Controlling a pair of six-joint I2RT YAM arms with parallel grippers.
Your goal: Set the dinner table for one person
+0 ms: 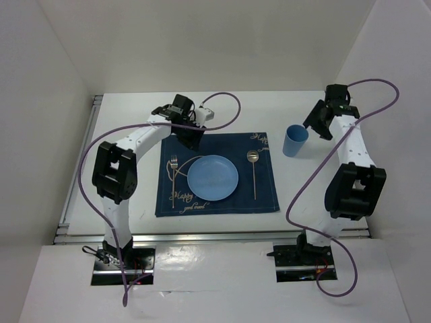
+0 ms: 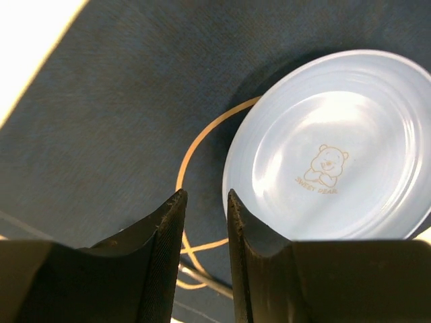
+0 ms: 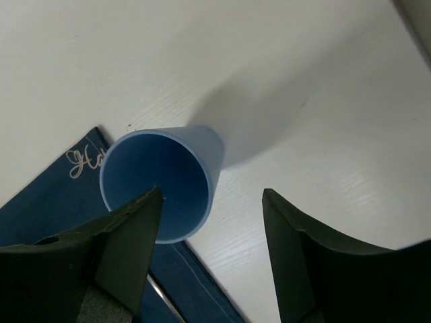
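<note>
The dinner table (image 1: 121, 134) is a white top with a navy placemat (image 1: 264, 195) on it. A light blue plate (image 1: 212, 177) lies in the placemat's middle, a fork (image 1: 174, 178) to its left and a spoon (image 1: 254, 171) to its right. A blue cup (image 1: 294, 140) stands upright just off the placemat's far right corner. My left gripper (image 1: 190, 138) hovers over the placemat's far left part, open by a narrow gap (image 2: 205, 194) with nothing in it; the plate (image 2: 337, 148) lies to its right. My right gripper (image 1: 323, 121) stands open (image 3: 212, 190) above the cup (image 3: 161, 182), clear of it.
White walls enclose the table on the left, back and right. A metal rail (image 1: 77, 168) runs along the left edge and another (image 1: 215, 235) along the near edge by the arm bases. Purple cables loop from both arms.
</note>
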